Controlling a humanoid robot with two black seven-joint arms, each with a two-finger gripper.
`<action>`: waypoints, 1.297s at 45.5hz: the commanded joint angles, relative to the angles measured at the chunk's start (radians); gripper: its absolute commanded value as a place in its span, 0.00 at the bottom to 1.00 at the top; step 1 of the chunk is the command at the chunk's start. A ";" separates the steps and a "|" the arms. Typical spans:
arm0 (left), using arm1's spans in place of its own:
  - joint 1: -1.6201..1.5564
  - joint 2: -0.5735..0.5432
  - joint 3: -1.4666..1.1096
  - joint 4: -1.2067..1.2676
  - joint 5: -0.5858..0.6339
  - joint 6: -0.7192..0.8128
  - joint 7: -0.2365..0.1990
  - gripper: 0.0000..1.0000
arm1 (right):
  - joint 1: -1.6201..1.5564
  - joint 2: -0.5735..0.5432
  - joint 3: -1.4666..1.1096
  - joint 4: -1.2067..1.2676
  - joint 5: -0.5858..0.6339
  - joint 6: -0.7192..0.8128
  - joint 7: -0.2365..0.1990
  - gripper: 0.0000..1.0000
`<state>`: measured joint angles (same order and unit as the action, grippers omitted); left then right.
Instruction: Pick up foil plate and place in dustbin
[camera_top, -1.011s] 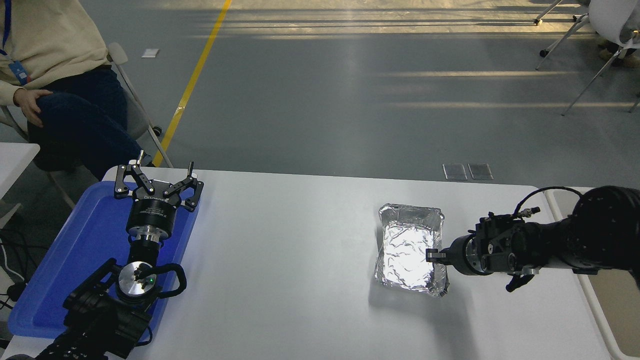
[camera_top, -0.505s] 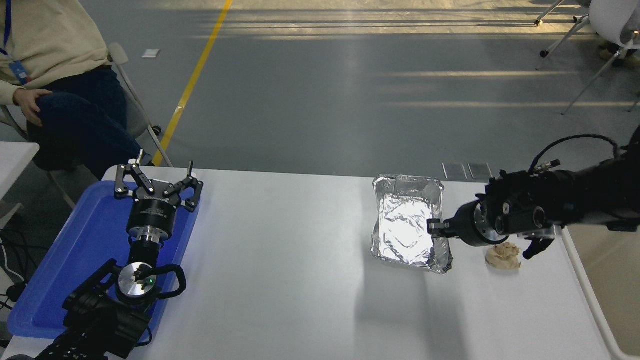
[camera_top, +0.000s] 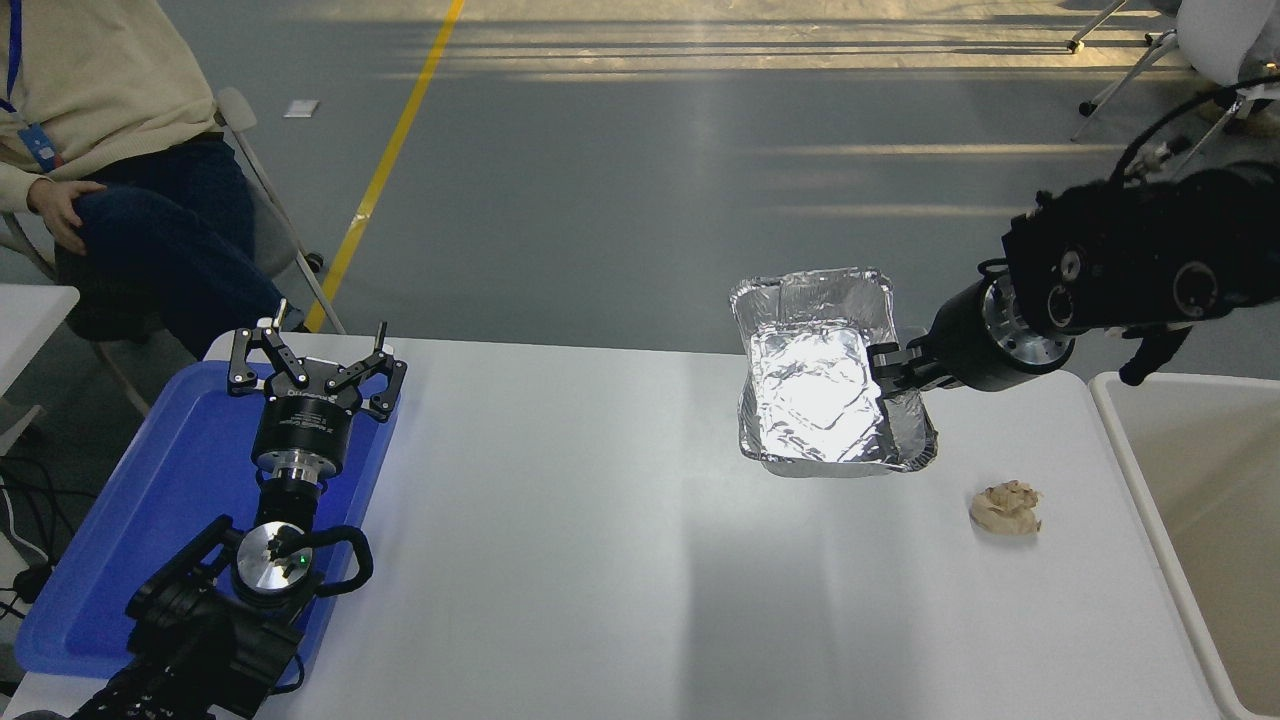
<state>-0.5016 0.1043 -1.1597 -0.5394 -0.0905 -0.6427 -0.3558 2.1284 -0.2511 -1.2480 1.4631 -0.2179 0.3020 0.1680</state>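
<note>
The left gripper (camera_top: 312, 362) is parked over the blue tray (camera_top: 130, 520) at the near left, jaws spread open. A paper wad (camera_top: 1007, 507) lies on the white surface (camera_top: 560, 560), near the bin (camera_top: 1195, 520) at the right edge. Farther back, the right gripper (camera_top: 893, 364) has its jaws clamped on the plate's (camera_top: 815, 385) right wall, holding it tilted above the surface.

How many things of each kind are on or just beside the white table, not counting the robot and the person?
Foil plate, held up by the right gripper: 1
Crumpled beige paper wad: 1
Blue tray, under the parked left gripper: 1
Off-white dustbin at the right edge: 1
Total: 4
</note>
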 joint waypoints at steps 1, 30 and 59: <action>0.000 0.000 0.000 -0.001 0.000 0.000 0.000 1.00 | 0.082 -0.034 -0.011 0.023 -0.031 0.058 -0.001 0.00; 0.000 0.000 0.000 0.001 0.000 0.000 0.000 1.00 | 0.110 -0.212 -0.062 0.040 -0.165 0.092 0.004 0.00; 0.000 0.000 0.000 0.001 0.000 0.000 0.000 1.00 | -0.097 -0.594 -0.048 -0.219 -0.439 0.190 0.018 0.00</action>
<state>-0.5015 0.1044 -1.1597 -0.5385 -0.0914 -0.6427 -0.3560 2.1419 -0.7363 -1.3108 1.3779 -0.5945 0.4783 0.1787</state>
